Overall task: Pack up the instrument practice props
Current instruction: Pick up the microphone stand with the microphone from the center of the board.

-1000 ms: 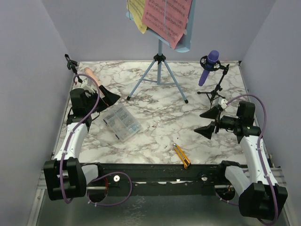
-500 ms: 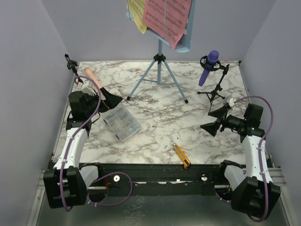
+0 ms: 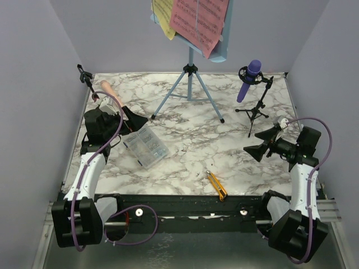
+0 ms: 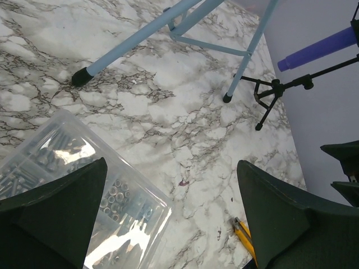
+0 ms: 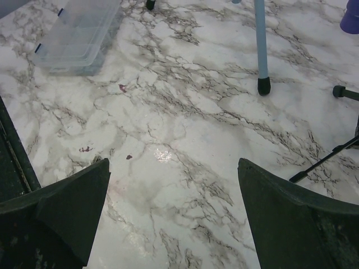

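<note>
- The left gripper [image 3: 130, 120] hangs over the left side of the marble tabletop [image 3: 190, 140], its jaws spread wide with nothing between them.
- In the left wrist view, a corner of the clear plastic parts box [image 3: 146, 146] lies under the gap between its jaws.
- The right gripper [image 3: 252, 143] hovers over the right side, pointing toward the centre, jaws wide apart and holding nothing.
- The light-blue music rack [image 3: 223, 54] stands upright on its tripod legs [image 3: 188, 92] at the far middle of the tabletop.
- Pink sheet-music pages [image 3: 199, 19] lie on the rack, with a yellow page [image 3: 164, 17] hanging at their left.
- The purple microphone [image 3: 248, 80] sits tilted, head up, in a black mic mount [image 3: 244, 72] on a small tripod stand [image 3: 255, 111] at the far right, just beyond the right gripper.
- The beige microphone [image 3: 106, 88] is at the far left corner near a second black mount [image 3: 84, 74]. Whether the two touch is unclear.
- A yellow-and-black utility knife [image 3: 216, 185] lies near the front edge.
</note>
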